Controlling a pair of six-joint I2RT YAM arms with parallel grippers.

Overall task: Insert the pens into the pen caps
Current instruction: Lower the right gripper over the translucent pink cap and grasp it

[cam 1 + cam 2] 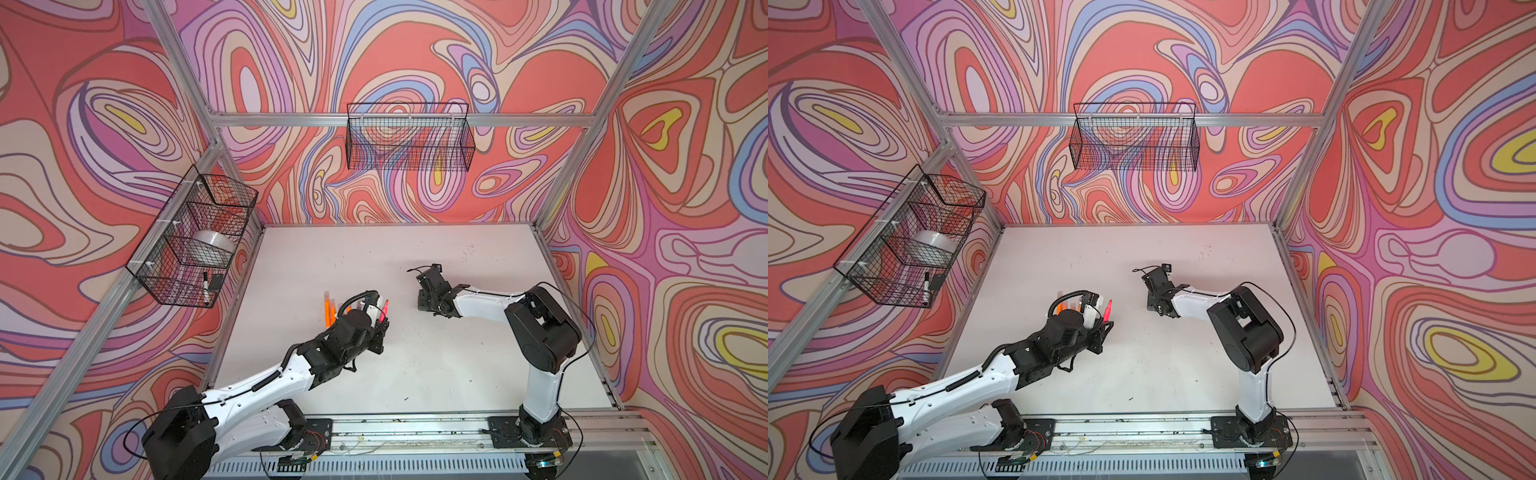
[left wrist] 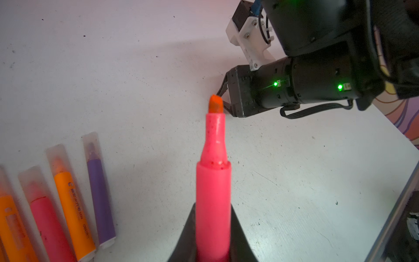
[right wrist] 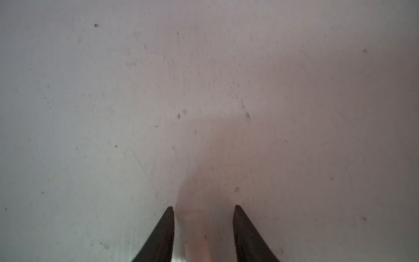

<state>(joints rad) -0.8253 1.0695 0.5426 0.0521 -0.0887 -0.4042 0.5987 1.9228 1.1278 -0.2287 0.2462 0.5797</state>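
Pink pen (image 2: pixel 213 192): uncapped, gripped by its barrel in the left gripper (image 2: pixel 213 205) and held above the table (image 2: pixel 294 181). Its wedge tip (image 2: pixel 215 105) points toward the right gripper (image 2: pixel 221 98).
Left jaws: pressed onto the pink pen's barrel from both sides.
Right gripper (image 3: pixel 204 208): low over a bare patch of table, facing the left gripper across a gap in both top views.
Right jaws: spread, with clear space between the fingertips (image 3: pixel 169 224).
Loose cap (image 3: pixel 197 226): a faint pinkish-clear shape between the right fingertips, blurred. Whether the jaws touch it cannot be told.
Capped pens: five lie side by side on the table beside the left gripper: orange (image 2: pixel 13 226), orange, pink (image 2: pixel 49 224), orange (image 2: pixel 72 204) and purple (image 2: pixel 101 199). Each has a translucent cap (image 2: pixel 90 145) over its tip.
Top view: the held pen (image 1: pixel 384 309) juts from the gripper toward the back wall, with the orange pens (image 1: pixel 328 309) near it on the left.
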